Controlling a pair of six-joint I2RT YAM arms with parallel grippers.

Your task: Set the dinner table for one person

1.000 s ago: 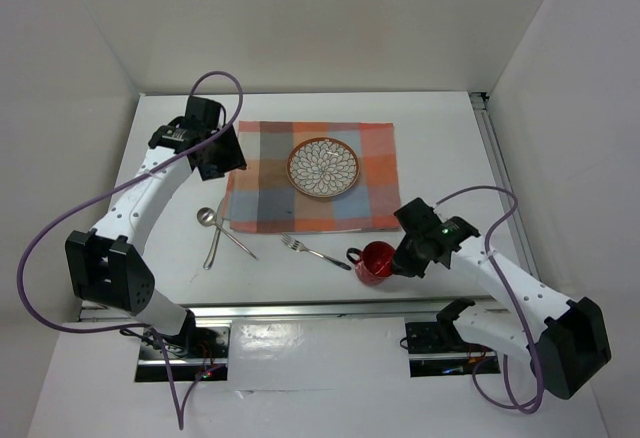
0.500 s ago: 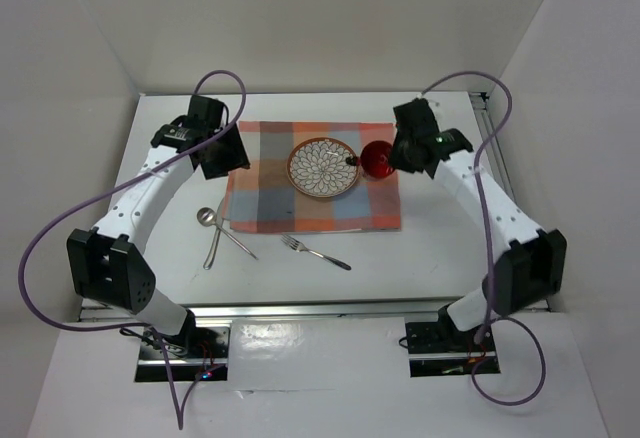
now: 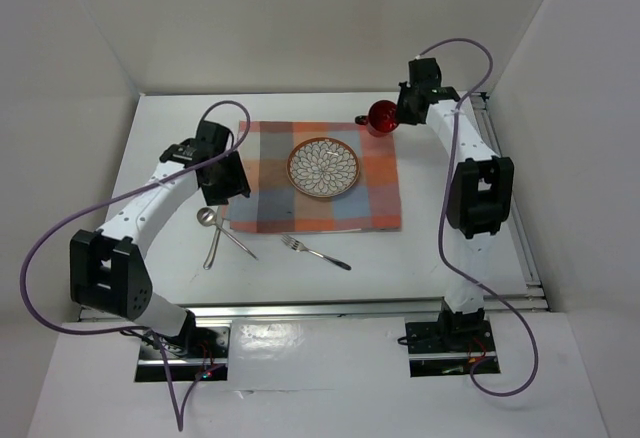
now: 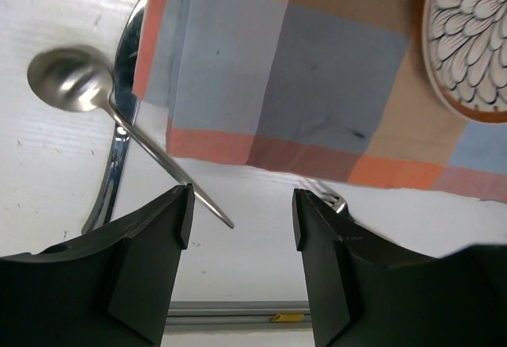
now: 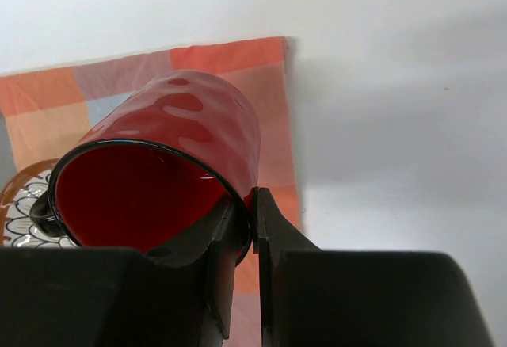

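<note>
Open dinner table [image 3: 420, 258] right of placemat [image 3: 268, 173]; plate [image 3: 323, 167] mid-cloth, spoon [image 3: 207, 217] and fork [image 3: 315, 252] off its near edge.

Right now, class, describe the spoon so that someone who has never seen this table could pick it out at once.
On the white dinner table, look just off the near left corner of the checked placemat. The spoon lies there crossing a second utensil; it alone has a round bowl, unlike the pronged fork farther right.

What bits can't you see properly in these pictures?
Left wrist view: the plate runs off the right edge; the left gripper hides nearly all of the fork.
Right wrist view: the red mug covers most of the plate.
Top view: the metal piece crossing the spoon is too small to name.
</note>
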